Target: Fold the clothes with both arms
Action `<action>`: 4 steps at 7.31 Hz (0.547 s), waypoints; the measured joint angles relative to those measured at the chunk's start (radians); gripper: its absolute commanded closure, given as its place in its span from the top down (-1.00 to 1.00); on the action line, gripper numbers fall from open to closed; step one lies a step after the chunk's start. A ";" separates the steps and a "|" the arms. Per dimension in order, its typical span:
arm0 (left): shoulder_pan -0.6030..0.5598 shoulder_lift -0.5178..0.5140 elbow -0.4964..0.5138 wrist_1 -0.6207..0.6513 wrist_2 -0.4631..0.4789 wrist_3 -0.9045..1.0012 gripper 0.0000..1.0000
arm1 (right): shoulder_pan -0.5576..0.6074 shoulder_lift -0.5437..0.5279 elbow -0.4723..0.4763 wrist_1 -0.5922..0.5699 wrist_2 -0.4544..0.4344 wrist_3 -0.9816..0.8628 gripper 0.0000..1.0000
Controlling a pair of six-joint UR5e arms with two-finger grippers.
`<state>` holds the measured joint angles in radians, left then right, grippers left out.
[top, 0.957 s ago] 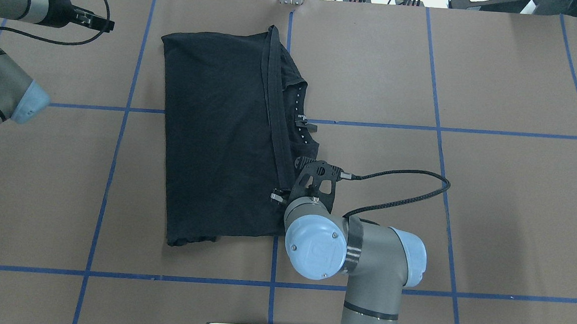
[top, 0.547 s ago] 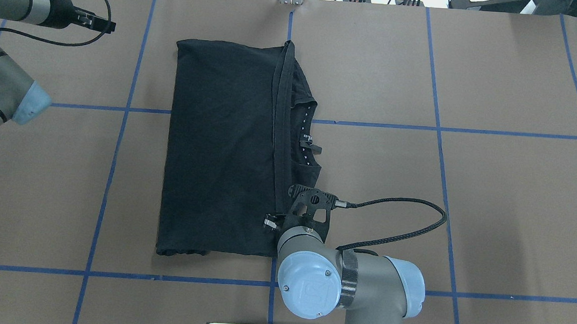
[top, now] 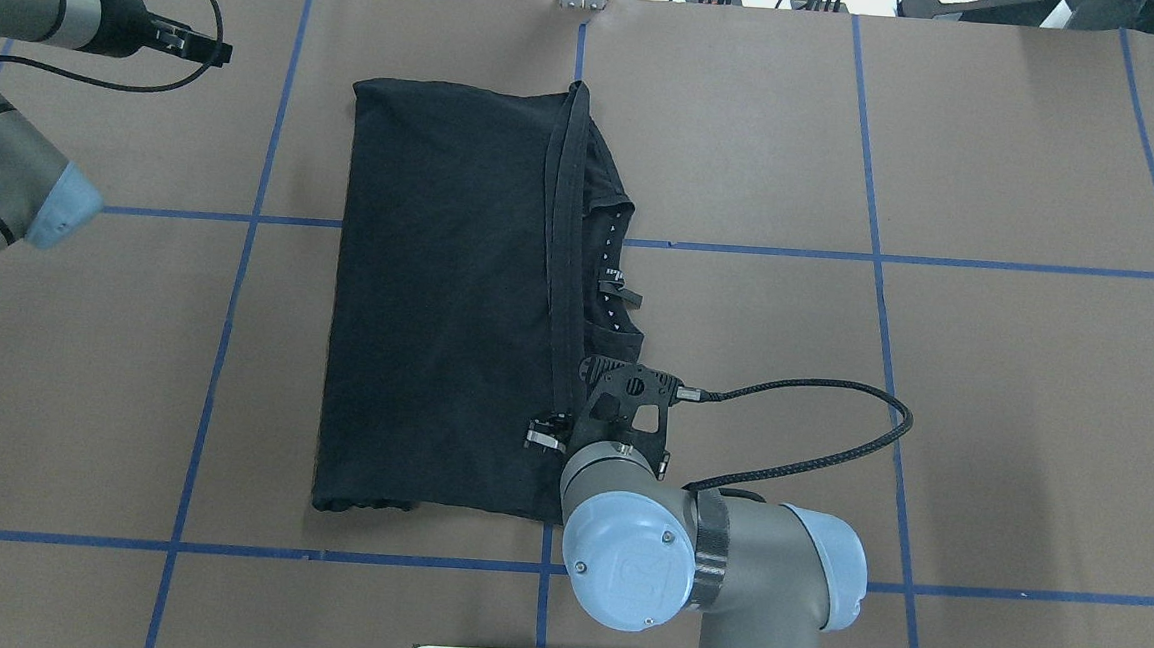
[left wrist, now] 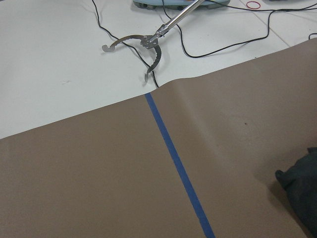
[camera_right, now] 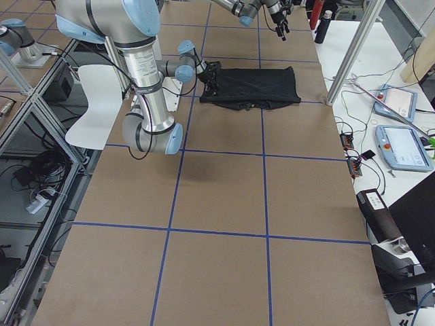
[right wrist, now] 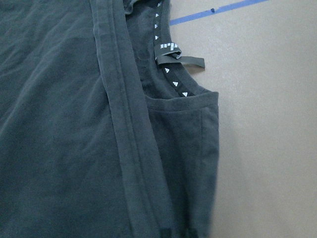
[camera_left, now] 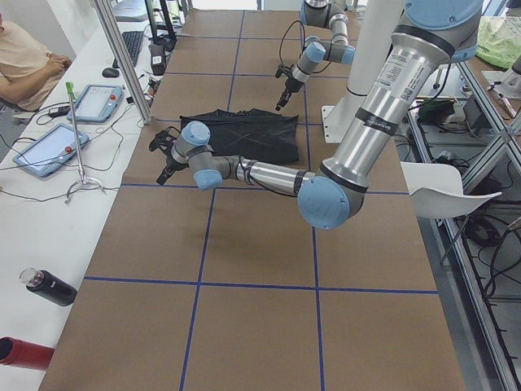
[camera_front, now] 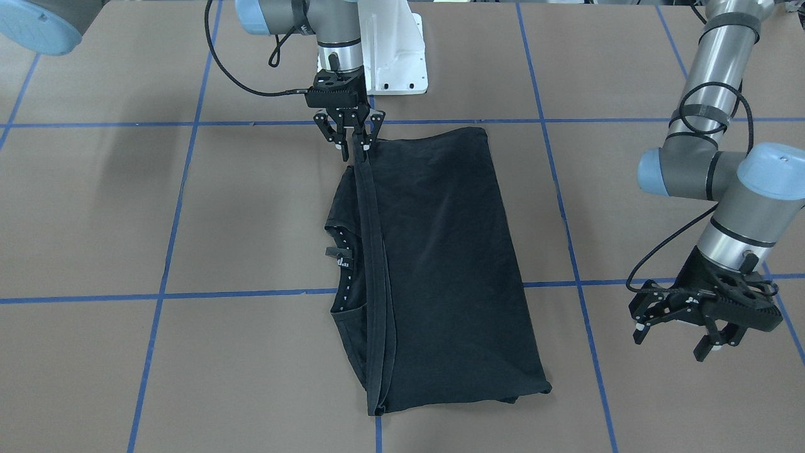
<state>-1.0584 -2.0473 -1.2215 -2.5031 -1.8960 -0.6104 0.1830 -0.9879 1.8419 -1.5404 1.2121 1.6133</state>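
Fabric first: in the front-facing view the black T-shirt [camera_front: 434,270] lies folded on the table [camera_front: 188,220], the right gripper [camera_front: 352,143] opening just above its hem strip at the corner nearest the white pedestal base [camera_front: 393,47]; the left gripper [camera_front: 685,327] hangs spread, well apart from the shirt. From overhead, the shirt has stopped sliding toward the base, so this pull looks finished.

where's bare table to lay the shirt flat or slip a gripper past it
Bare brown table lies beyond the T-shirt on the robot's right, past the right gripper and its cable. A narrower bare strip separates the shirt from the left gripper. It is crowded at the hem corner by the right gripper.
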 measured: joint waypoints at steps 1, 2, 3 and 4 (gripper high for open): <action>0.001 0.000 -0.001 0.000 0.000 -0.004 1.00 | 0.032 0.017 0.004 -0.032 0.027 -0.048 1.00; 0.002 0.000 -0.002 0.000 0.000 -0.007 1.00 | 0.068 0.047 -0.016 -0.063 0.056 -0.092 1.00; 0.002 -0.001 -0.002 0.000 0.000 -0.011 1.00 | 0.104 0.112 -0.079 -0.102 0.087 -0.122 1.00; 0.003 -0.001 -0.002 0.000 -0.001 -0.014 1.00 | 0.138 0.202 -0.181 -0.130 0.120 -0.140 1.00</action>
<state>-1.0558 -2.0479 -1.2240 -2.5035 -1.8969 -0.6242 0.3207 -0.7861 1.6605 -1.6700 1.3317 1.4728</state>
